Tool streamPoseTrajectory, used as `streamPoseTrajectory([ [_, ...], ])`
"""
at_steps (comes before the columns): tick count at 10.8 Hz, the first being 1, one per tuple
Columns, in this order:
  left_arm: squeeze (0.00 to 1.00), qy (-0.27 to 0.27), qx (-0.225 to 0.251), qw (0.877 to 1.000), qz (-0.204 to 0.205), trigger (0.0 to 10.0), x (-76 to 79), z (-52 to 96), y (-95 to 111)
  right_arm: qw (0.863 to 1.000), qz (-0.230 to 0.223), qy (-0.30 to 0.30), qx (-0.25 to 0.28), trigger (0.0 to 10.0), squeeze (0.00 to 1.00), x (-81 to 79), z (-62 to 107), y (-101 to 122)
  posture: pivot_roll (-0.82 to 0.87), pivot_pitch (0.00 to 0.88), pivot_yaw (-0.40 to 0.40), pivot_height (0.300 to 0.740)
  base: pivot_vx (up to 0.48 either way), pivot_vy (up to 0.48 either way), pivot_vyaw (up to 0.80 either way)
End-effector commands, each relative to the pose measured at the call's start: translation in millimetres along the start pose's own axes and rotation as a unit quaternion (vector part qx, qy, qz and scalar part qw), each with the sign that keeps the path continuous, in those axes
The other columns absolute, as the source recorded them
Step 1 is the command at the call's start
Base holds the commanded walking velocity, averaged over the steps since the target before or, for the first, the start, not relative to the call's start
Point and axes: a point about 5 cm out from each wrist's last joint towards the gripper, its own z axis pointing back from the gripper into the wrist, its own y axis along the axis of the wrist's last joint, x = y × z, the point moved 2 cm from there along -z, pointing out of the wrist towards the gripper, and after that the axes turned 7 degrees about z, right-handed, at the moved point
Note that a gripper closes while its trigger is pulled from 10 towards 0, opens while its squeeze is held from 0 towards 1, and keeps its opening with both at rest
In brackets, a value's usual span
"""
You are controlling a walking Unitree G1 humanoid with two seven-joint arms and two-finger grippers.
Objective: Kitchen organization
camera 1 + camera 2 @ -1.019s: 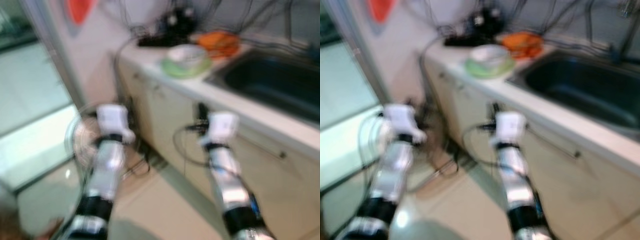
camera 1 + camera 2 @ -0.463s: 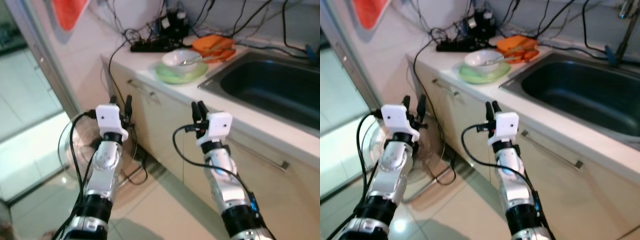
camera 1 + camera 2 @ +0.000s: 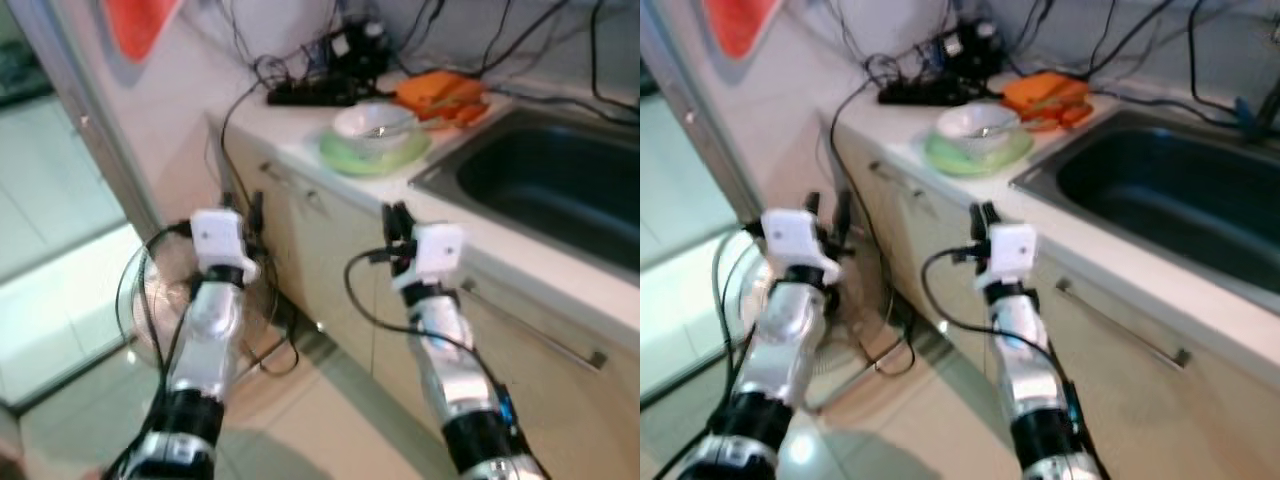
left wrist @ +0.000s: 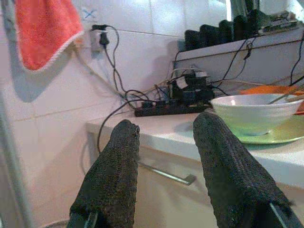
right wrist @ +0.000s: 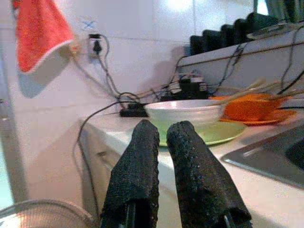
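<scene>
A white bowl (image 3: 372, 122) with a utensil in it sits on a green plate (image 3: 375, 152) near the counter's left end. Behind it lies an orange dish (image 3: 445, 95). My left gripper (image 3: 245, 208) is held up in front of the cabinet corner, above counter height; in the left wrist view its fingers (image 4: 118, 156) stand open and empty, with the bowl (image 4: 256, 111) beyond them. My right gripper (image 3: 395, 222) hovers before the cabinet front, above counter height. Its fingers (image 5: 142, 156) are shut with nothing between them, pointing toward the bowl (image 5: 184, 111).
A dark sink (image 3: 550, 185) is set in the counter on the right. A black power strip (image 3: 310, 95) with tangled cables lies at the back. A red towel (image 4: 45, 31) hangs on the tiled wall. A floor fan (image 3: 150, 300) stands by the cabinet; cabinet handles (image 3: 535, 330) stick out.
The camera has shifted, so the counter sits slightly differently in the picture. Both arms hold the same raised pose, with the left gripper open and the right shut.
</scene>
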Motion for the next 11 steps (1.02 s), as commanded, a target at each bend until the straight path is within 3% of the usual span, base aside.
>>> streamPoseTrajectory([
  [1, 0.0, -0.007, 0.005, 1.0, 0.003, 10.0, 6.5, -1.5, 1.9, 1.0, 0.003, -0.005, 0.0, 10.0, 0.0, 5.1, -0.7, 0.1, 0.04, 0.0, 0.106, 0.74, 0.345, 0.0, 0.0],
  [3, 0.0, -0.007, 0.006, 1.0, 0.003, 10.0, 5.9, -1.9, 2.2, 1.0, 0.002, -0.004, 0.0, 10.0, 0.0, 4.4, -1.0, 0.4, 0.04, 0.0, 0.106, 0.74, 0.343, 0.0, 0.0],
  [9, 0.0, -0.009, 0.005, 1.0, 0.003, 10.0, 6.2, -1.4, 1.9, 1.0, -0.001, -0.001, -0.006, 10.0, 0.0, 2.9, -0.9, -1.3, 0.04, 0.0, 0.108, 0.74, 0.344, 0.0, -0.8],
  [11, 0.0, -0.009, 0.005, 1.0, 0.003, 10.0, 6.3, -0.9, 1.8, 1.0, -0.001, -0.003, -0.003, 10.0, 0.0, 3.1, -0.4, -0.7, 0.04, 0.0, 0.108, 0.74, 0.343, 0.0, 0.0],
])
